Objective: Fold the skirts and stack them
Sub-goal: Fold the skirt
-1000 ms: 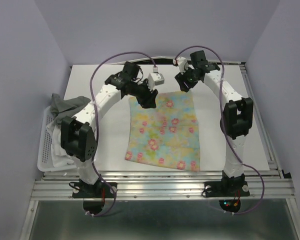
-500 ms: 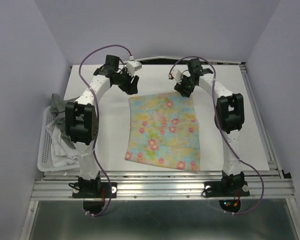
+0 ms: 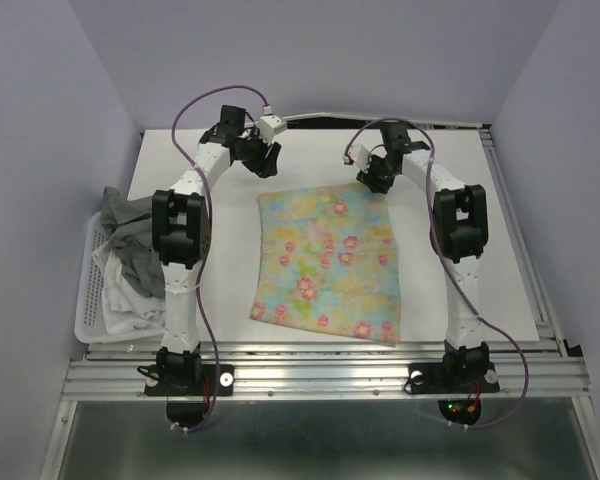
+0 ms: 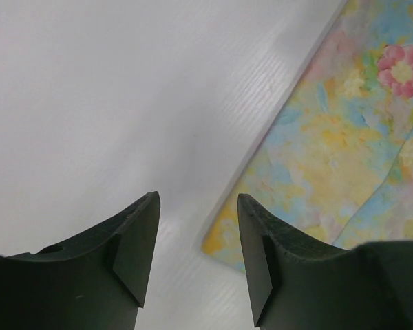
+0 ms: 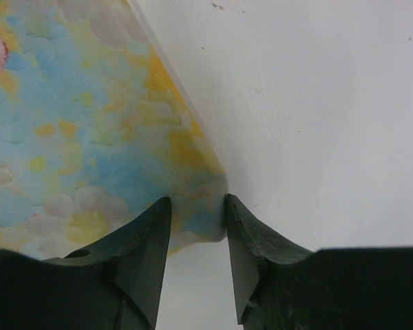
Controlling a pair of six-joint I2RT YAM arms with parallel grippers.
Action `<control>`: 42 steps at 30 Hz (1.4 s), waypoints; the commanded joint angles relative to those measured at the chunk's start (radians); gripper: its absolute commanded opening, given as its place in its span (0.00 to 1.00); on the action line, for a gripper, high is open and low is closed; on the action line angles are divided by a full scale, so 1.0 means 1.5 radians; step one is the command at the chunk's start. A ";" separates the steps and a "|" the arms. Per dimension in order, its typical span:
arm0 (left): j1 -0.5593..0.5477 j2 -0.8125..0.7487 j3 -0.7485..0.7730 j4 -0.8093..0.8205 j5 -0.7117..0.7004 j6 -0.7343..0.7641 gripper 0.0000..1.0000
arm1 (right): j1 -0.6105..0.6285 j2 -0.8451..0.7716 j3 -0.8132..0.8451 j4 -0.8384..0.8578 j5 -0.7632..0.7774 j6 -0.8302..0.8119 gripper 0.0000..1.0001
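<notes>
The small floral skirt (image 3: 325,260) lies flat in the middle of the table. My left gripper (image 3: 268,160) is open just beyond its far left corner. In the left wrist view that corner (image 4: 224,244) lies on the table between the spread fingers, touching neither, and the gripper (image 4: 198,201) is empty. My right gripper (image 3: 373,180) is at the far right corner. In the right wrist view the gripper (image 5: 197,201) is open with its jaws astride that corner (image 5: 193,185), cloth reaching both fingers. The grey skirt (image 3: 130,212) and the white skirt (image 3: 120,275) lie crumpled in the basket.
A white slatted basket (image 3: 88,320) stands at the table's left edge. The white table (image 3: 480,250) shows bare surface right of and behind the floral skirt. Purple cables loop above both arms.
The left gripper has moved toward the back, to the skirt's far left corner, right one down onto the far right corner. The skirt has not moved.
</notes>
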 commanded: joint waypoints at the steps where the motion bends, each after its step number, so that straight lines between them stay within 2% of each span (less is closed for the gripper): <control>1: 0.011 0.050 0.069 -0.058 0.013 0.044 0.60 | 0.000 0.024 0.015 0.004 -0.014 -0.025 0.38; 3: 0.013 0.071 0.078 -0.085 0.020 0.064 0.61 | 0.000 0.031 0.022 -0.006 -0.018 -0.026 0.30; 6: 0.020 0.084 0.077 -0.118 0.045 0.084 0.62 | 0.000 0.037 0.030 -0.012 -0.017 -0.029 0.28; 9: 0.027 0.084 0.063 -0.138 0.056 0.106 0.62 | 0.000 0.036 0.032 -0.012 -0.017 -0.030 0.19; 11: 0.034 0.084 0.049 -0.140 0.060 0.114 0.62 | 0.000 0.036 0.034 -0.012 -0.017 -0.029 0.18; 13: 0.036 0.088 0.046 -0.141 0.055 0.117 0.58 | 0.000 0.035 0.038 -0.012 -0.014 -0.030 0.11; 15: 0.038 0.096 0.048 -0.140 0.054 0.115 0.50 | 0.000 0.034 0.040 -0.010 -0.010 -0.030 0.07; 24: 0.038 0.119 0.073 -0.144 0.064 0.114 0.38 | 0.000 0.032 0.050 0.010 0.002 -0.028 0.03; 31: 0.038 0.127 0.076 -0.177 0.085 0.143 0.43 | 0.000 0.025 0.052 0.014 0.002 -0.021 0.01; 32: 0.038 0.127 0.076 -0.175 0.085 0.142 0.40 | 0.000 0.024 0.053 0.017 0.001 -0.018 0.01; 33: 0.038 0.128 0.076 -0.174 0.082 0.141 0.32 | 0.000 0.022 0.055 0.018 0.001 -0.018 0.01; 35: 0.038 0.127 0.076 -0.165 0.079 0.137 0.23 | 0.000 0.020 0.056 0.029 0.003 -0.011 0.01; 36: 0.038 0.123 0.075 -0.159 0.076 0.130 0.14 | 0.000 0.020 0.057 0.032 0.005 -0.009 0.01; 38: 0.038 0.116 0.072 -0.143 0.072 0.125 0.03 | 0.000 0.019 0.069 0.045 0.014 0.005 0.01; 39: 0.038 0.106 0.070 -0.132 0.067 0.112 0.00 | 0.000 0.020 0.074 0.052 0.026 0.009 0.01; 42: 0.040 0.080 0.069 -0.106 0.057 0.099 0.00 | 0.000 0.024 0.108 0.067 0.045 0.022 0.01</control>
